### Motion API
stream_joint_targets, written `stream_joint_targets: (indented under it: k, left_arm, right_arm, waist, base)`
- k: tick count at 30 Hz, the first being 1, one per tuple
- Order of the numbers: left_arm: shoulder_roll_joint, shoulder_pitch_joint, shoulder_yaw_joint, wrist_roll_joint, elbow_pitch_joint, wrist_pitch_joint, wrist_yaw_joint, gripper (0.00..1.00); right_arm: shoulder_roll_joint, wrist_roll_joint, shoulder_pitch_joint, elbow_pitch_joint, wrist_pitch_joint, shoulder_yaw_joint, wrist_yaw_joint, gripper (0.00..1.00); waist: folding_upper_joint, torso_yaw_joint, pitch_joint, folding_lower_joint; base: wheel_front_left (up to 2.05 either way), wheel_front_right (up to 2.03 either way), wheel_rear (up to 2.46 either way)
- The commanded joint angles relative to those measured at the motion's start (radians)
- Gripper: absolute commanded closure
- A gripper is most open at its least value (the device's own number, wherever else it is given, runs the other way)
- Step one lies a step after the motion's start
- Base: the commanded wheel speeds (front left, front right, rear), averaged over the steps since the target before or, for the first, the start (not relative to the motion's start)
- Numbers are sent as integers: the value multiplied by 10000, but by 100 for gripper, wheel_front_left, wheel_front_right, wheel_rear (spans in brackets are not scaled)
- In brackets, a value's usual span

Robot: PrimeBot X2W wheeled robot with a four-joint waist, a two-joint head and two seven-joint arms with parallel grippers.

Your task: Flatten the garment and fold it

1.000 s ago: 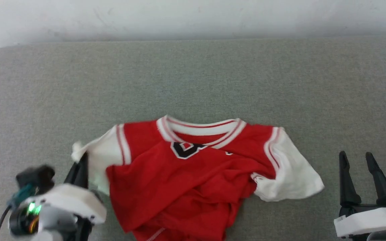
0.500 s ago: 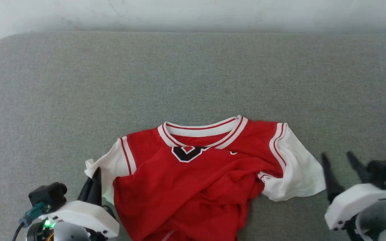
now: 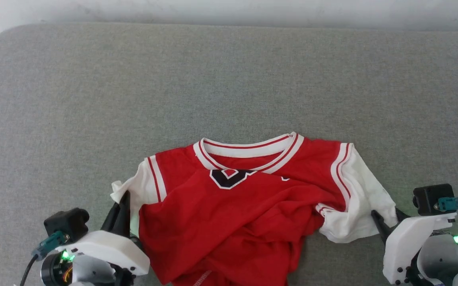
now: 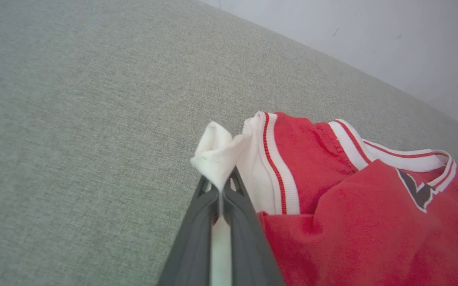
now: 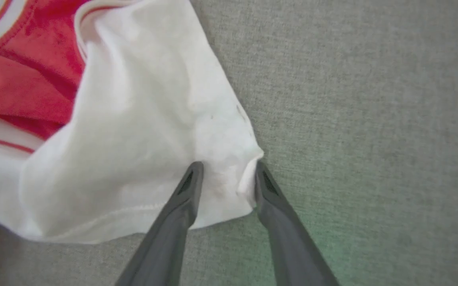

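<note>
Item: garment (image 3: pixel 237 214), rumpled, at the middle of the near edge of the grey padded surface (image 3: pixel 229 79); step judged: flattening, taking up the sleeves. Left gripper (image 4: pixel 221 192) clenched on the white left sleeve (image 4: pixel 217 155), plain in its wrist view. Right gripper (image 5: pixel 225 174): jaws apart astride the right sleeve (image 5: pixel 141 119) corner, half hidden in the head view; next it should close, then both draw outward.

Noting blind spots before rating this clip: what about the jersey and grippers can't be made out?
Garment hem: head view, cut off by the bottom edge.
Chest characters: head view, their tops are tucked out of sight at the collar.
Right gripper fingers: head view, partly hidden by the gripper's own white housing.
Cloth inside the shut left gripper: left wrist view, all but a thin strip hidden between its fingers.
</note>
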Motion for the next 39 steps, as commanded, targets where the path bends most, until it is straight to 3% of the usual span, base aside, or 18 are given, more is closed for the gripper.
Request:
stream_joint_targets:
  k: [1, 10, 15, 21, 26, 32, 39]
  left_arm:
    - [10, -182, -27, -28, 22, -38, -51, 100]
    - [220, -1233, -202, -29, -304, -84, -418, 100]
    - [656, -2725, -263, 47, -971, 265, -751, 100]
    - [1547, -5318, -301, 427, -1164, 1287, -1035, 100]
    - [2021, -7723, -522, 736, -476, 2104, -1261, 100]
    - [2048, -10322, -812, 821, 818, 2887, -1386, 100]
    - [1967, -12964, -663, 1064, 2577, 3020, -982, 100]
  right_arm:
    - [88, 23, 196, 180, 91, 105, -4, 100]
    - [209, -183, -1353, -91, -2105, -268, -4, 100]
    - [-354, -151, -3031, -381, -2792, 31, -4, 100]
    - [-1824, -346, -5773, -348, -2508, 1116, -4, 100]
    - [-2633, -291, -8139, 419, -2196, 1975, -4, 100]
    - [-3013, -332, -10855, 1768, -2112, 3106, -4, 100]
    - [-3044, -436, -13444, 3525, -2010, 4074, -4, 100]
  waist:
    - [0, 1, 30, 0]
    - [0, -358, -271, 0]
    - [0, -640, -699, 0]
    - [0, -1004, -1154, 0]
    - [0, -1276, -1231, 0]
    - [0, -1663, -905, 0]
    - [0, -2086, 134, 0]
  base:
    - [0, 0, 0]
    - [0, 0, 0]
    - [0, 0, 0]
    - [0, 0, 0]
    - [0, 0, 0]
    - [0, 0, 0]
    - [0, 0, 0]
